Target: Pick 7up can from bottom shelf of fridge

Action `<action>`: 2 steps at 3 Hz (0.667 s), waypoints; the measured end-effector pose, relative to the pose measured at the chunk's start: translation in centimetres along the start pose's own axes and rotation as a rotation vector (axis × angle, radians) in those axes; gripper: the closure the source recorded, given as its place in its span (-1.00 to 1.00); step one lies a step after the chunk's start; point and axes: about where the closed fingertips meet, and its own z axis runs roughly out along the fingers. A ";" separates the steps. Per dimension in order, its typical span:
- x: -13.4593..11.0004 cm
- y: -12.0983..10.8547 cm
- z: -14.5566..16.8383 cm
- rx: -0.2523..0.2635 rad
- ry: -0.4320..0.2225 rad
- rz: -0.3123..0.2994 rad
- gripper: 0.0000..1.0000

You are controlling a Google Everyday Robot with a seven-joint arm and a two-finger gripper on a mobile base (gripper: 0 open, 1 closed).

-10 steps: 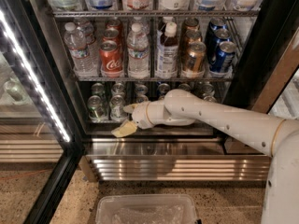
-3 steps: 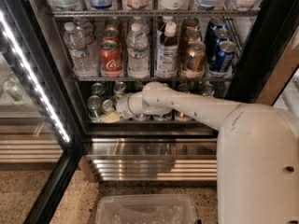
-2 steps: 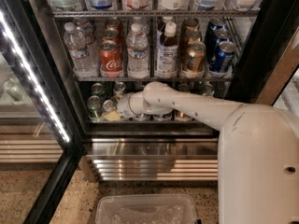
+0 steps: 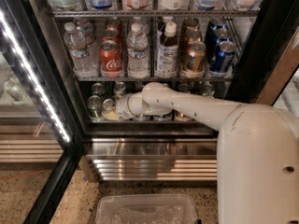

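Note:
The fridge stands open in front of me. Its bottom shelf holds rows of small cans. A pale silvery-green can, the 7up can, stands at the shelf's front left, and another silver-topped can stands just right of it. My gripper has reached into the shelf at its left side and is against these cans. My white arm comes in from the right and hides the cans in the middle rows.
The rack above holds water bottles, a red Coke can, gold-brown cans and blue cans. A white LED strip runs down the left. The ribbed steel base lies below, with a clear plastic bin on the floor.
The gripper was in front of the shelf edge 3.3 s ago and has since moved into the bottom shelf among the left cans. It has barely moved in the last second.

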 end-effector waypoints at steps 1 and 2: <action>-0.2 0.0 -0.1 0.000 0.000 0.000 1.00; -0.6 0.0 -1.4 0.011 -0.008 -0.008 1.00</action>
